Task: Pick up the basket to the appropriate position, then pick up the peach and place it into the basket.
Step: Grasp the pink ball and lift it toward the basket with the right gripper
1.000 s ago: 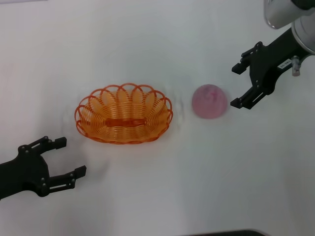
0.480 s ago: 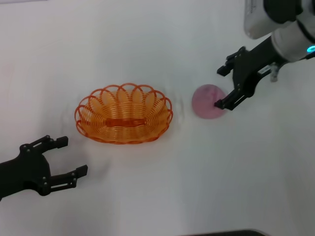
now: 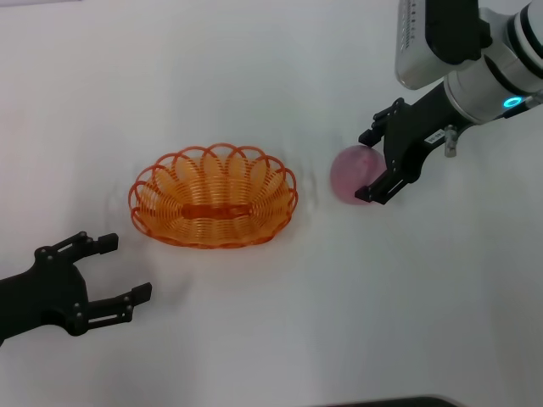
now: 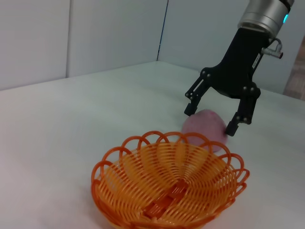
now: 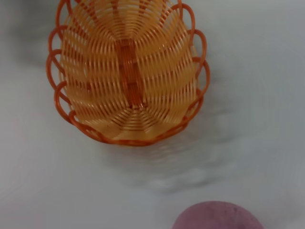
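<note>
Straddling the peach (image 3: 351, 174), the right pincer (image 3: 373, 163) gapes wide, gripping nothing; no writing legible.

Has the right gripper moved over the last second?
Yes. The right gripper has moved left toward the basket, its open jaws now straddling the peach.

A robot test lab, by the look of it: a bare white desk (image 3: 280, 339) fills the head view, and plain pale wall panels (image 4: 95, 33) with a dark vertical seam stand behind it.
</note>
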Robot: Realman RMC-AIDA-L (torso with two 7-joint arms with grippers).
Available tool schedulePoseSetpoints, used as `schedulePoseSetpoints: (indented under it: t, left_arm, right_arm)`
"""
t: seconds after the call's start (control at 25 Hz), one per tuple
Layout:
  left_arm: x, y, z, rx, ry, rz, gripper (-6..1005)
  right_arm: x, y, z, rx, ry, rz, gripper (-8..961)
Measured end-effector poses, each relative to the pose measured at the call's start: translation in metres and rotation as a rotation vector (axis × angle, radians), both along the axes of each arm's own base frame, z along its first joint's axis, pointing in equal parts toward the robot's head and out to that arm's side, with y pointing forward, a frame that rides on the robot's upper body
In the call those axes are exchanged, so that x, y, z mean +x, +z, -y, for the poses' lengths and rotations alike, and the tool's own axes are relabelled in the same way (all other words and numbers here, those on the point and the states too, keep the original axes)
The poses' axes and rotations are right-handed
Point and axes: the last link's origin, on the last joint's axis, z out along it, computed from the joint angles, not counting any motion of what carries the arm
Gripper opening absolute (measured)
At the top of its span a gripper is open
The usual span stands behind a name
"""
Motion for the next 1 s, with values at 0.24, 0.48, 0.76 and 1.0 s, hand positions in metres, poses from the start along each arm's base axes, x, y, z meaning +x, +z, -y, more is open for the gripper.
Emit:
schedulePoseSetpoints:
  t: [0.24, 0.48, 0.76, 1.0]
  left_arm:
    - [0.0002, -0.0004, 0.0002, -0.003, -0.002, -0.001, 903]
    - [0.0001, -0.0004, 0.0003, -0.003, -0.002, -0.001, 903]
    - [0.0, -0.0003, 0.0003, -0.003, -0.001, -0.001, 903]
    - [0.0, -0.0002, 0.0002, -0.003, -0.002, -0.003, 903]
  right_arm:
    - [0.002, -0.0027, -0.0012, 0.008, 0.002, 0.006, 897]
    - [0.0015, -0.0057, -0.0013, 0.007, 0.011, 0.016, 872]
    - [0.0015, -0.0076, -0.0011, 0.006, 0.015, 0.026, 743]
    - [0.0026, -0.0069, -0.0007, 0.01, 0.014, 0.026, 563]
